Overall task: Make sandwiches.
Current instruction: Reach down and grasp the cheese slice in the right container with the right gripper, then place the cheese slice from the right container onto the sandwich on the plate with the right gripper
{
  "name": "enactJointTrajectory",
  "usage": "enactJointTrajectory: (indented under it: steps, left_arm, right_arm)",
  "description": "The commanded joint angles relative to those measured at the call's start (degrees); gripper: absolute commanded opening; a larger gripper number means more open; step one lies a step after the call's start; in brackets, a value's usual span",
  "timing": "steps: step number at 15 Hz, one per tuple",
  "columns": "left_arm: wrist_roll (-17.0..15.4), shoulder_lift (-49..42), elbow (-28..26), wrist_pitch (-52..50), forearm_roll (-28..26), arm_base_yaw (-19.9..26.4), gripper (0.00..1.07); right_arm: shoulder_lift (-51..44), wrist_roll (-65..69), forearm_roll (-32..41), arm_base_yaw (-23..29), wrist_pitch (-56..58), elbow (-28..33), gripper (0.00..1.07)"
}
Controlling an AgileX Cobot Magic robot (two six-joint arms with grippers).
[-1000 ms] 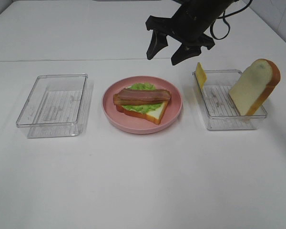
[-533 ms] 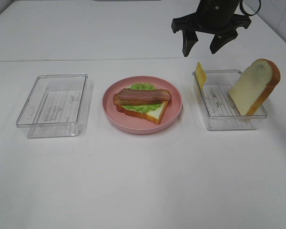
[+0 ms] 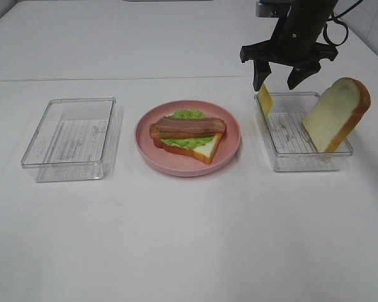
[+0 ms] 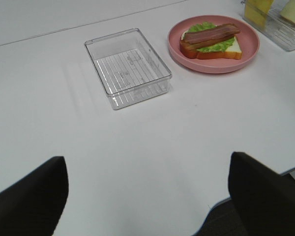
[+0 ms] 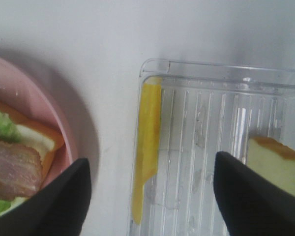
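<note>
The sandwich (image 3: 189, 133) lies open on a round pink plate (image 3: 230, 151): one bread slice, green lettuce and a brown bacon strip on top. It also shows in the left wrist view (image 4: 211, 42) and partly in the right wrist view (image 5: 14, 157). A yellow cheese slice (image 3: 265, 99) (image 5: 147, 142) leans on the near-plate wall of the right clear tray (image 3: 302, 160). A second bread slice (image 3: 337, 114) (image 5: 280, 164) leans at that tray's other end. My right gripper (image 3: 277, 82) (image 5: 157, 206) hangs open above the tray, over the cheese. My left gripper (image 4: 147, 206) is open and empty, far from the food.
An empty clear tray (image 3: 69, 138) (image 4: 128, 66) stands left of the plate. The white table's (image 3: 189, 239) near edge shows in the left wrist view, beside the left gripper's fingers (image 4: 27, 196).
My right gripper has swung right from behind the plate to above the right tray and come down toward the cheese. The food and the trays have not moved.
</note>
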Motion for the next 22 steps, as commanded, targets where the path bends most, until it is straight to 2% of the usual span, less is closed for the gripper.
enactJointTrajectory:
  steps: [1,4,7,8,12,13,18,22]
  left_arm:
    - [-0.5,-1.4,0.2,-0.7,0.1,-0.2,0.84]
    - [-0.5,-1.3,0.2,-0.7,0.1,-0.2,0.84]
    - [-0.5,-1.3,0.2,-0.7,0.1,-0.2,0.84]
    - [-0.5,-1.3,0.2,-0.7,0.1,-0.2,0.84]
    - [-0.5,-1.3,0.2,-0.7,0.1,-0.2,0.84]
    - [-0.5,-1.3,0.2,-0.7,0.1,-0.2,0.84]
    - [-0.5,-1.3,0.2,-0.7,0.1,-0.2,0.84]
    - [-0.5,-1.3,0.2,-0.7,0.1,-0.2,0.84]
  right_arm:
    - [1.4,-0.4,1.5,-0.4,-2.5,-0.4,0.64]
    - [3.4,-0.4,1.5,-0.4,-4.4,-0.4,0.62]
    - [4.6,-0.3,0.9,-0.4,-5.2,-0.4,0.54]
    - [4.8,-0.3,0.3,-0.4,-5.3,-0.4,0.41]
    - [4.8,-0.3,0.3,-0.4,-4.8,-0.4,0.04]
    - [4.8,-0.3,0.3,-0.4,-4.6,-0.4,0.00]
    - [2.7,-0.3,0.3,-0.4,-2.3,-0.4,0.00]
    - [-3.5,-0.3,1.6,-0.2,-1.5,-0.4,0.00]
